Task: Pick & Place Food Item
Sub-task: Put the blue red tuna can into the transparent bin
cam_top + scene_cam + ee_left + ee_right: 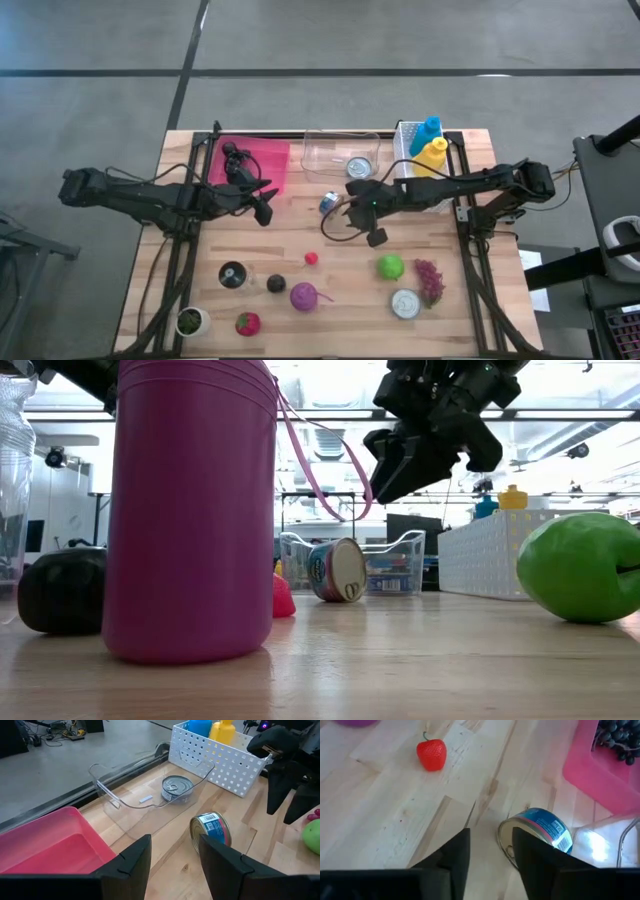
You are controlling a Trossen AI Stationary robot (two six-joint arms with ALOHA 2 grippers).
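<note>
Wooden table (pixel 300 240): clear bin (pixel 340 152) holds tin (pixel 358 166); both end effectors spread, empty; white basket (pixel 410 150) holds bottles.

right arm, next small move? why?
Probably lower the right gripper onto the blue-labelled can lying on its side beside the clear bin. Its fingers are parted and empty, hanging above the table, with the can just ahead of them in the right wrist view. The left gripper waits by the pink tray.

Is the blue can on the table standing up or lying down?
Lying down. The blue can rests on its side on the table, its round end facing sideways.
</note>
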